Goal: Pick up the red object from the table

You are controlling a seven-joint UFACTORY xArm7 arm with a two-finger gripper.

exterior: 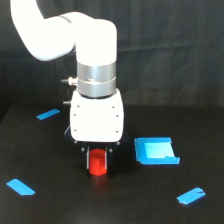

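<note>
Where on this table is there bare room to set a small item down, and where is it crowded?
Free: the table front between the two lower blue strips, and the far right behind the blue tray. Crowded: the centre, where the gripper straddles the red object.

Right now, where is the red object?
In the exterior view, the red object sits on the table at lower centre, directly under the gripper, with a blue piece to its right.

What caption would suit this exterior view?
White arm's gripper straddles the red object on the table, blue pieces scattered around.
</note>
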